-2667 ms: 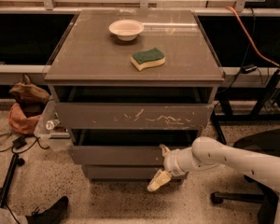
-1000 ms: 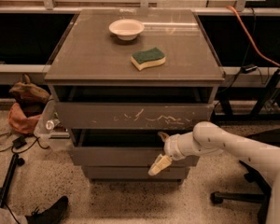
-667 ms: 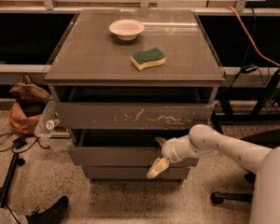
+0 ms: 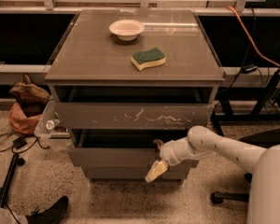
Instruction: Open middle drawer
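The middle drawer (image 4: 112, 157) is the plain grey-brown front below the wider scratched top drawer (image 4: 130, 115), which stands partly pulled out. My gripper (image 4: 157, 157) is at the middle drawer's top edge, right of centre. It is open: the dark upper finger (image 4: 157, 143) pokes into the gap above the drawer front, and the cream lower finger (image 4: 156, 170) hangs in front of it. My white arm (image 4: 224, 148) reaches in from the right.
The narrow bottom drawer (image 4: 126, 173) sits just below. A white bowl (image 4: 126, 29) and a green-yellow sponge (image 4: 148, 59) lie on the cabinet top. A bag (image 4: 25, 106) and cables lie on the floor at left. A shoe (image 4: 49, 211) is at bottom left.
The gripper has moved level toward the middle drawer's top edge. It has barely moved over the last second.
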Available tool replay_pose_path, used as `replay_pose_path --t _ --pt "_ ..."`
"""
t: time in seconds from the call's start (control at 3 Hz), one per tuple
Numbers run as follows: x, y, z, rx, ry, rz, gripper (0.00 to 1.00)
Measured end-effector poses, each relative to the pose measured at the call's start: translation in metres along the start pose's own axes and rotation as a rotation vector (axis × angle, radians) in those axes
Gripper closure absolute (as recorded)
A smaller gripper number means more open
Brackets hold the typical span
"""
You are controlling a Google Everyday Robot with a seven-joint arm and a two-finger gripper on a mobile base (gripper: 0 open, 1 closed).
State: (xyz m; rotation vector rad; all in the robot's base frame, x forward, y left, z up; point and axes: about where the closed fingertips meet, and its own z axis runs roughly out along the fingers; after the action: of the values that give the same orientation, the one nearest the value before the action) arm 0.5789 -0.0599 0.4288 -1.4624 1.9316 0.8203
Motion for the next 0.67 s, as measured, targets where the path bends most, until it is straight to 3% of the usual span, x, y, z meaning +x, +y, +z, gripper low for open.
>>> replay_pose_path --t 0.67 --pt "-0.001 0.012 -0.004 -0.007 -0.019 0.03 0.0"
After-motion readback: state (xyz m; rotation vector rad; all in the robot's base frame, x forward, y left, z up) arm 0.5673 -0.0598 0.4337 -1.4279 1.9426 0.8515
